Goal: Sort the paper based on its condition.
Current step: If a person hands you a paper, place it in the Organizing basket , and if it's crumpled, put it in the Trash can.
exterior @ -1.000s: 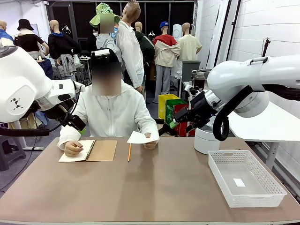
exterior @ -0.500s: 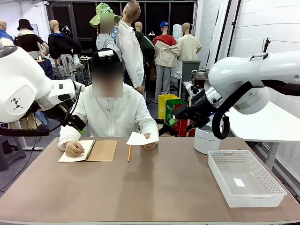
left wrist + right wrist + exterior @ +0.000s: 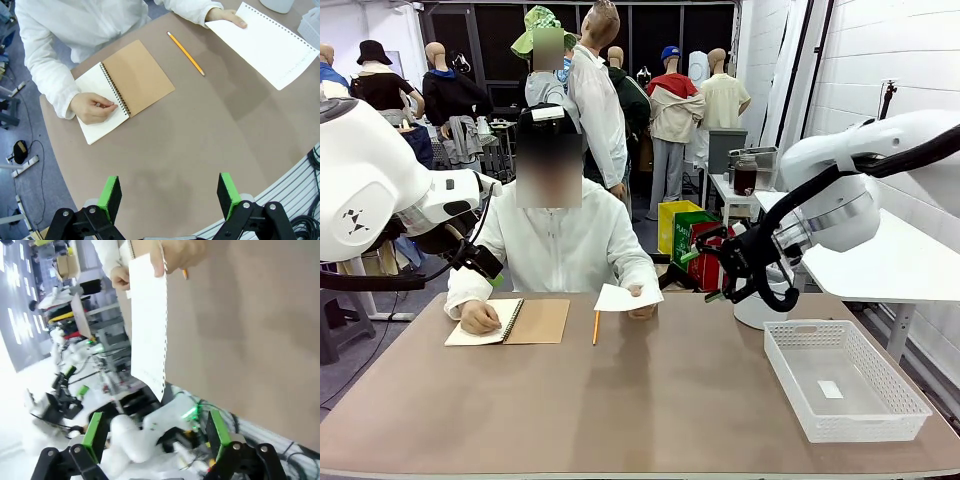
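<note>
- Paper (image 3: 623, 296): one white sheet, held up by a hand (image 3: 642, 304) at the counter's (image 3: 650, 410) 12 o'clock edge. It has a punched margin and looks flat and uncreased.
- Right tool (image 3: 700, 276): jaws fully apart, empty, in the air at 2 o'clock of the sheet, near it but not touching.
- Left tool (image 3: 169, 194): jaws apart, empty, high over the counter's 9 o'clock side, looking down on the notebook (image 3: 125, 85) and pencil (image 3: 186, 53).
- Basket (image 3: 798, 392) at 4 o'clock, with one small scrap (image 3: 830, 389) inside.
- Step, as I read it: the right tool takes the sheet from the person.
- Approach edge-on so the free edge slides between the pads. The right wrist view has the sheet roughly centred between the fingers, so that line is good.
- Bite the corner farthest from the person's fingers, clear of the hand.
- Close gently, pads flat on both faces. A thin sheet creases easily, which would spoil the condition call.
- Pull only once the person lets go, and expect the sheet to droop.
- Which pile suits a clean sheet: cannot tell from here.
</note>
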`<state>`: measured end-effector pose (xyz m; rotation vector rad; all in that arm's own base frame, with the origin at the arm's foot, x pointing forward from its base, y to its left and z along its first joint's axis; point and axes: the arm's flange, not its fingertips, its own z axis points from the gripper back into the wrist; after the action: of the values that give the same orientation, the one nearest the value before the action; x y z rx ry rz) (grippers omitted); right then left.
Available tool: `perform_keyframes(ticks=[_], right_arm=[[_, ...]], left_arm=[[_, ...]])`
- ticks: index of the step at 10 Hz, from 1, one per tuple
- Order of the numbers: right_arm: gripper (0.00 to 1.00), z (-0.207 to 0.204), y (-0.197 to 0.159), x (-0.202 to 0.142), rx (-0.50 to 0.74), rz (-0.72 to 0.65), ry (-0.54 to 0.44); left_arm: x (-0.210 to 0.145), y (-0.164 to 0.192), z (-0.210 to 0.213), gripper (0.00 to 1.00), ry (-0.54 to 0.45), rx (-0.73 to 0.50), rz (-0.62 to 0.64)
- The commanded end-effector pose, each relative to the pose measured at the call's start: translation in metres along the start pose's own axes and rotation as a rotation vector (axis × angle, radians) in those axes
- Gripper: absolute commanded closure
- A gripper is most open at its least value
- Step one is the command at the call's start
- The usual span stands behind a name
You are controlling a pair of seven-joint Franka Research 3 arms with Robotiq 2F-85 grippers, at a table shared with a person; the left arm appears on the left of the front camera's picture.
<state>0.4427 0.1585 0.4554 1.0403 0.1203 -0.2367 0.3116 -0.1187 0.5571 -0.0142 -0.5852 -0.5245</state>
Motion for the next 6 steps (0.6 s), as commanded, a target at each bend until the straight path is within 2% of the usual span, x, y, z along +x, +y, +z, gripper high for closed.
perform_keyframes(ticks=[1,3,6], right_arm=[[0.00,-0.017,-0.006,0.011,0.083,-0.124,0.021],[0.00,-0.040,-0.020,0.023,0.094,-0.178,0.046],[0.00,-0.066,-0.029,0.035,0.093,-0.189,0.066]], left_arm=[[0.000,0.001,0.000,0.00,-0.006,-0.005,0.004],[0.000,0.001,0.000,0.00,-0.006,-0.005,0.004],[0.000,0.001,0.000,0.00,-0.006,-0.005,0.004]])
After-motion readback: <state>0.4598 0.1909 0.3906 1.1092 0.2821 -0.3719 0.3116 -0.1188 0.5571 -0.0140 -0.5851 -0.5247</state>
